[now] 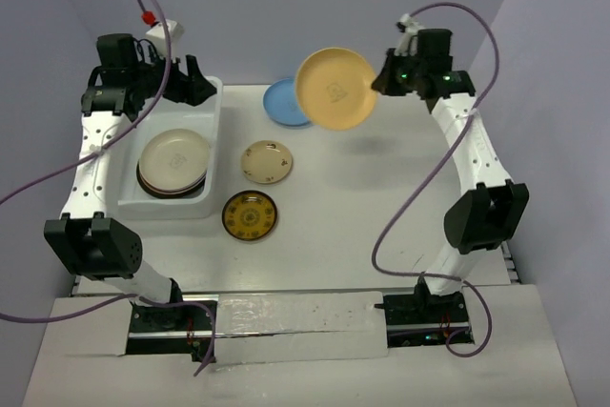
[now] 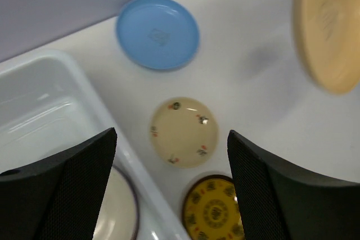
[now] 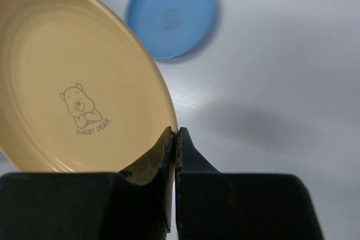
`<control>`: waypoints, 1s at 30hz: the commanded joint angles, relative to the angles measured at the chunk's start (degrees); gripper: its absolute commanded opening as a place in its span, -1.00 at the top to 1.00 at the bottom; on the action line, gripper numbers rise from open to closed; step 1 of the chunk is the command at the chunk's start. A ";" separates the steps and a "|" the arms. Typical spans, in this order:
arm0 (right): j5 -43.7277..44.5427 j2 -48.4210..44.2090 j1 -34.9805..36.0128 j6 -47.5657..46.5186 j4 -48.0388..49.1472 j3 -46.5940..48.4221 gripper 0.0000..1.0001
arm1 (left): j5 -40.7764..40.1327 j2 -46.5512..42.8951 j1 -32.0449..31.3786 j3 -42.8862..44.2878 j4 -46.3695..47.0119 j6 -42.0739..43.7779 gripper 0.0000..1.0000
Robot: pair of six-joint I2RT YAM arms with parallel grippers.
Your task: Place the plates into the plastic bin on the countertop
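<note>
Seen from above, the countertop (image 1: 381,226) is bounded by lilac walls (image 1: 286,7) at the left, top and right of the frame, with open surface across the centre and right. The plastic bin (image 1: 215,154) sits at centre left, close to the left wall, and holds a stack of plates (image 1: 174,161) topped by a cream-centred one. The left gripper (image 1: 195,83) hangs over the bin's upper right corner, its jaws spread wide with nothing between them. In its wrist view the fingers frame the bin wall and the small cream plate (image 2: 184,132) on the surface below. The right gripper (image 3: 174,139), at upper right in the top view, is pinched on the rim of the orange plate (image 3: 73,82), which is tilted in the air above its shadow (image 3: 242,122). The blue plate (image 1: 283,102) lies by the top wall, partly hidden behind the orange one. The dark gold-patterned plate (image 1: 250,215) lies just beside the bin's lower right corner. The number of plates in the stack cannot be told. In the left wrist view the orange plate is blurred and cut off at upper right.
</note>
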 commanded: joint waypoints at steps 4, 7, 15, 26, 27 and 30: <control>5.03 -4.95 21.53 -5.82 1.07 -4.24 1.00 | 7.73 -1.85 -5.95 -0.27 0.02 -5.63 -0.71; 7.01 -5.12 26.64 -6.25 0.81 -3.69 1.00 | 8.95 -2.98 -6.55 -2.12 0.17 -5.44 -0.71; 8.27 -5.14 29.63 -6.45 0.73 -2.01 1.00 | 9.41 -3.23 -7.71 -6.15 -5.08 1.20 -0.23; 8.74 -3.80 29.63 -6.67 -0.19 -0.39 1.00 | 10.79 -3.70 -8.61 -9.14 -7.98 5.31 -0.23; 8.74 -3.63 29.63 -6.64 -0.26 -0.22 1.00 | 10.86 -3.77 -8.72 -9.24 -7.95 5.38 -0.16; 8.53 -3.75 29.63 -6.24 0.03 -0.06 1.00 | 10.58 -3.45 -8.82 -8.91 -8.36 5.69 0.25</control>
